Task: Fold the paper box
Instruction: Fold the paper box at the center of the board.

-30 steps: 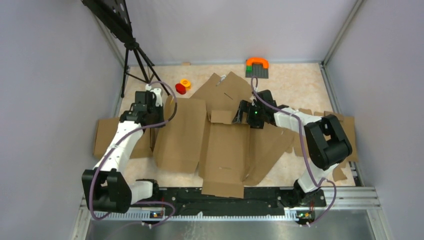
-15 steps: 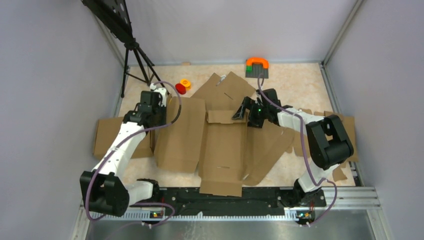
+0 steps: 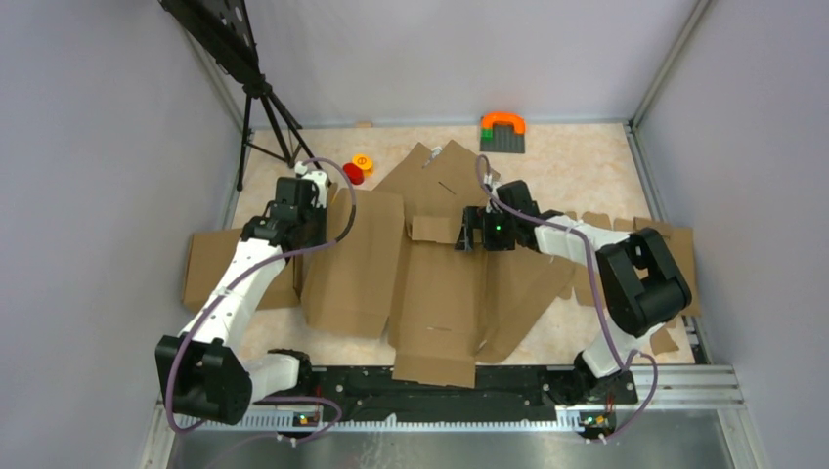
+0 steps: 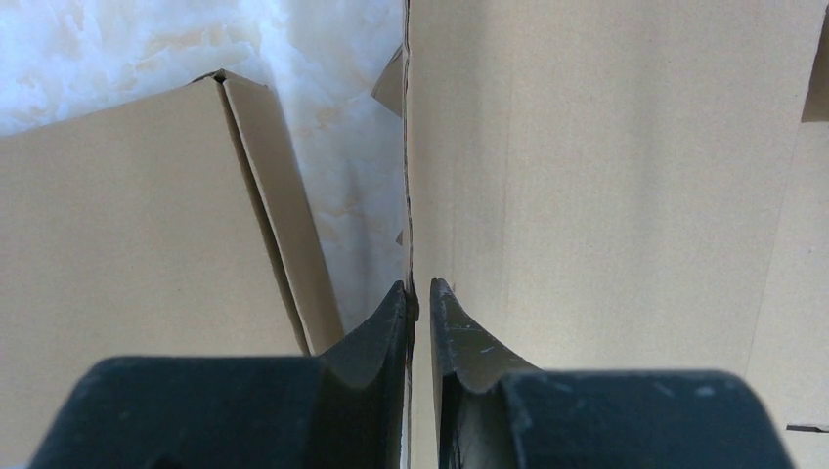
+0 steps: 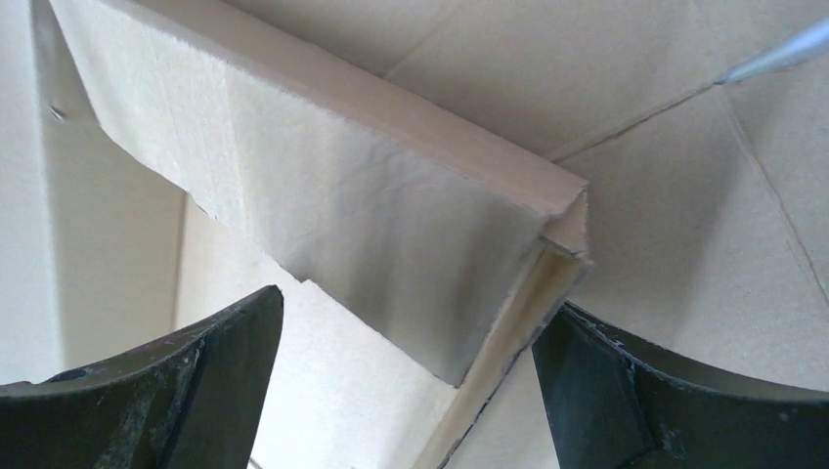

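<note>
The paper box [image 3: 440, 283] is a large brown die-cut sheet lying mostly flat in the middle of the table. My left gripper [image 3: 315, 233] is shut on the left edge of its left panel. In the left wrist view the jaws [image 4: 418, 289] pinch that thin edge, with the panel [image 4: 606, 176] to their right. My right gripper [image 3: 467, 234] is open at the box's far middle. A small raised flap [image 3: 435, 230] stands in front of it. In the right wrist view the flap [image 5: 391, 195] sits between the spread jaws [image 5: 406, 342], close to the right one.
A smaller plain cardboard slab [image 3: 210, 264] lies under the left arm and shows in the left wrist view [image 4: 117, 215]. Cardboard scraps [image 3: 675, 244] lie at the right. A red and yellow piece [image 3: 356, 170], a grey plate with an orange arch [image 3: 502, 132] and a tripod [image 3: 264, 107] stand at the back.
My right gripper turned slightly and is still open round the raised flap. My left arm shifted slightly and still holds the panel edge.
</note>
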Motion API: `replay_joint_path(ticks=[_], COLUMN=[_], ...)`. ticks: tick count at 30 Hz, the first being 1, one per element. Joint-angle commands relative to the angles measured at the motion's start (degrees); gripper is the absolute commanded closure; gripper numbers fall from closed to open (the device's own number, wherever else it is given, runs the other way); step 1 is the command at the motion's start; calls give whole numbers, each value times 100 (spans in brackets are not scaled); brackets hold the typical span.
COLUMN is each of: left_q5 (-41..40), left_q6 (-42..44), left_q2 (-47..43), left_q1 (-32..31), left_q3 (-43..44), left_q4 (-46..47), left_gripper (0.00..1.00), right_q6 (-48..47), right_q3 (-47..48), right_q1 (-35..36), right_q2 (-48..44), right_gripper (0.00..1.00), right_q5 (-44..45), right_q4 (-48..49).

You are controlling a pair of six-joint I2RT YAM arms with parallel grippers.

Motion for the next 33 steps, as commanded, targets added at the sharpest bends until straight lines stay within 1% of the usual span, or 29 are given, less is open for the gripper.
replay_joint_path(ticks=[1, 5, 8, 10, 15, 18, 22, 23, 26, 29, 31, 33], left_q5=[59, 128, 135, 172, 162, 166, 195, 208, 182, 141, 155, 174], left_q6=[62, 106, 146, 155, 164, 173, 135, 123, 118, 137, 133, 136], left_q2=[-41, 31, 31, 19, 18, 25, 30, 20, 8, 26, 34, 40], left_q1=[-53, -53, -53, -61, -62, -62, -66, -74, -109, -122, -123, -126], left_q3=[198, 220, 231, 231, 223, 231, 308, 324, 327, 319, 312, 306], left_q4=[166, 142, 131, 131, 131, 131, 73, 62, 60, 49, 51, 60], left_gripper=[85, 85, 85, 85, 85, 85, 85, 85, 85, 86, 86, 86], right_q6=[-970, -1243, -1238, -1138, -706, -535, 65, 214, 603, 1189, 1680, 2206], right_q3=[-57, -337, -286, -185, -219, -335, -601, -633, -569, -609, -806, -967], right_q1=[519, 644, 660, 649, 366, 141, -315, -358, -398, -505, -648, -778], right_q2=[-377, -562, -679, -708, -805, -834, -897, -922, -956, -1040, -1081, -950], right_gripper=[8, 9, 9, 8, 6, 5, 5, 5, 6, 8, 9, 12], right_q5=[958, 1438, 1856, 1916, 1094, 775, -62, -142, 99, 608, 470, 81], right_q4=[-14, 295, 153, -7, 99, 249, 840, 943, 925, 981, 1391, 1914])
